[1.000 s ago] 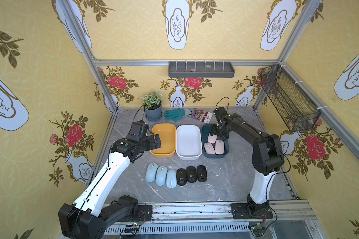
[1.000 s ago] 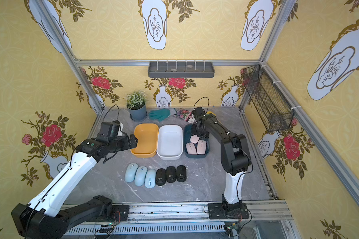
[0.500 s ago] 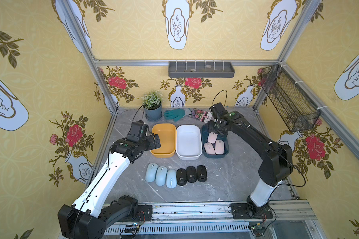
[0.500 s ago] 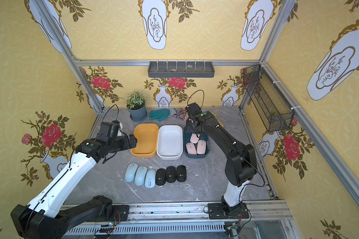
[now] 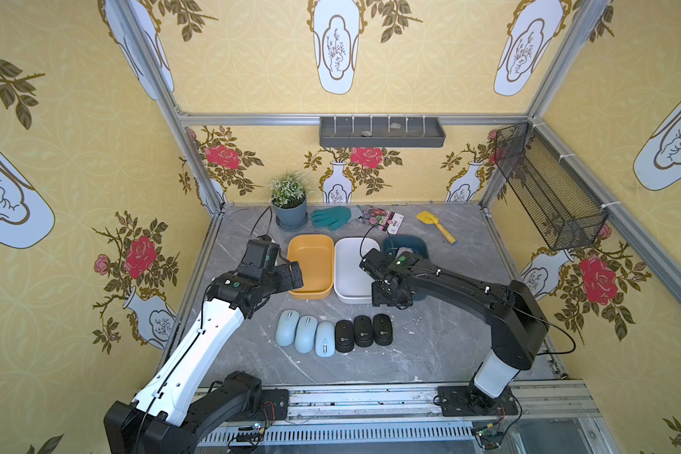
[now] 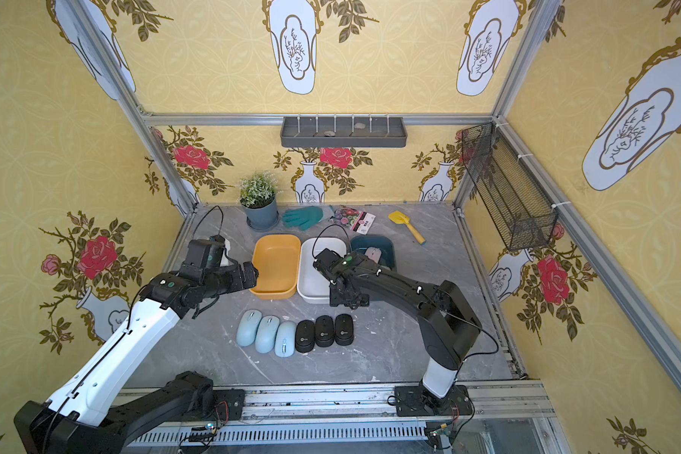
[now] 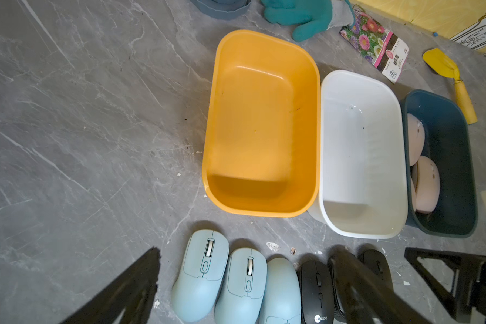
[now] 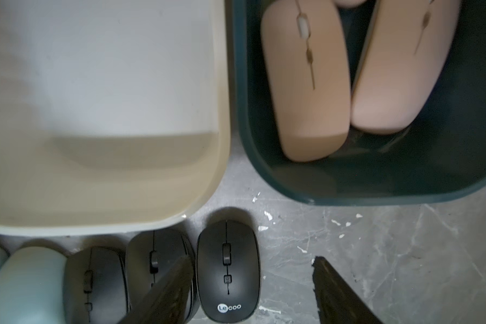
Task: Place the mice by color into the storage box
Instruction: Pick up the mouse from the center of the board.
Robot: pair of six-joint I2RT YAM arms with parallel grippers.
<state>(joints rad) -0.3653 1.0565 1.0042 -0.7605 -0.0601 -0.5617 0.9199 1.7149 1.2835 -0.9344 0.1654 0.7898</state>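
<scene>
Because the right arm (image 5: pixel 457 283) crosses the dark teal box (image 5: pixel 419 243), only one pink mouse (image 5: pixel 405 251) is seen there in both top views; in the right wrist view two pink mice (image 8: pixel 306 84) are shown side by side inside it, a third cut off at the frame edge. Three blue mice (image 5: pixel 306 334) and three black mice (image 5: pixel 363 331) are set in one row on the table (image 5: pixel 429 353) before the orange box (image 5: pixel 311 239) and white box (image 5: pixel 348 241), long axes toward the boxes, the black ones' logo ends turned away. The right gripper (image 8: pixel 251 263) is pointed down near the black mice, jaws parted, nothing held. The left gripper (image 5: pixel 295 275) is held beside the orange box, spread wide and empty
</scene>
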